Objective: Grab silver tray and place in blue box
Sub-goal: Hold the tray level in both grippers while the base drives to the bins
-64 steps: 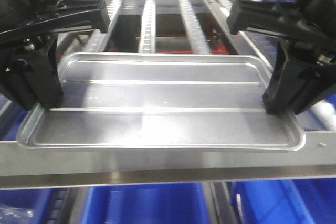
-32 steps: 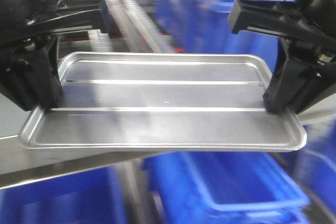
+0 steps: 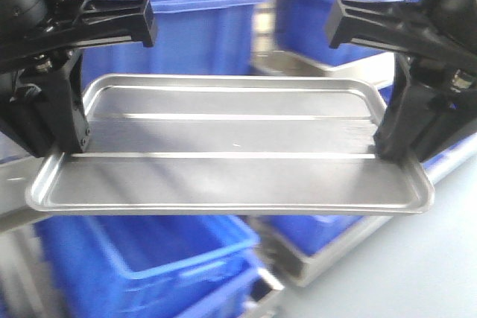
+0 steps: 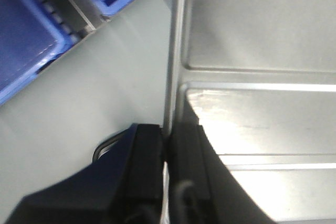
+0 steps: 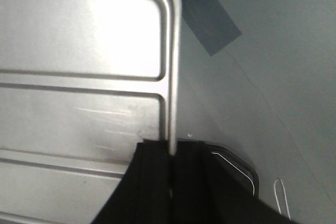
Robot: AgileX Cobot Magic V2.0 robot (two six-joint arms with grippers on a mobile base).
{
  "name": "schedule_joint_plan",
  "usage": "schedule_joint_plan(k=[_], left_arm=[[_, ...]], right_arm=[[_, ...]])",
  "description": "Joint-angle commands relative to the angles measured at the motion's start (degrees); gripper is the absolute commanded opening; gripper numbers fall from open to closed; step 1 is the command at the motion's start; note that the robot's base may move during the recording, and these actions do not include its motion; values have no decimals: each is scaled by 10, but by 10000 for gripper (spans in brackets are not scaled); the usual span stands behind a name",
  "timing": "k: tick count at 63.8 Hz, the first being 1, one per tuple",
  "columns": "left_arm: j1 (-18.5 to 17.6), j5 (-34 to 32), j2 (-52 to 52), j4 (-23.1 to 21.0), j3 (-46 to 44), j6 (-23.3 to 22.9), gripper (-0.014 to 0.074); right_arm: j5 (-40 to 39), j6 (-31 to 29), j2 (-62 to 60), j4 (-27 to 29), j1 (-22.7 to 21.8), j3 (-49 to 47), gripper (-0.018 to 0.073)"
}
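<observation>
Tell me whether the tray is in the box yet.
Out: left gripper and right gripper hold the tray by its rims, above the grey floor.

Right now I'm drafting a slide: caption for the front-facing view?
Both arms' jaws clamp the silver tray by its ends above the grey floor.

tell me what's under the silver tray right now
Below the silver tray: grey floor, with an open blue box off beyond it. The tray hides the box's far part.

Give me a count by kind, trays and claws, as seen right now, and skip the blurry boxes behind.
silver tray: 1
claws: 2, the left claw and the right claw, each shut on a tray edge
Total: 3
</observation>
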Motion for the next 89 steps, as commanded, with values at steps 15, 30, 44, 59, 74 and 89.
schedule_joint_plan(k=[15,30,44,59,74,89], left_arm=[[-3,-12,-20,9,-14,-6,-15],[-3,-12,-20,9,-14,-6,-15],[-3,-12,-20,9,-14,-6,-15],[-3,-12,-20,9,-14,-6,-15],[-3,-12,-20,9,-14,-6,-15],[-3,-12,-20,9,-14,-6,-15]], right_arm=[[-22,0,-16,-12,-2,-15,57],[-21,0,-16,-12,-2,-15,57],[-21,0,-16,-12,-2,-15,57],[-21,0,-16,-12,-2,-15,57],[-21,0,-16,-12,-2,-15,57],[-21,0,-16,-12,-2,-15,57]])
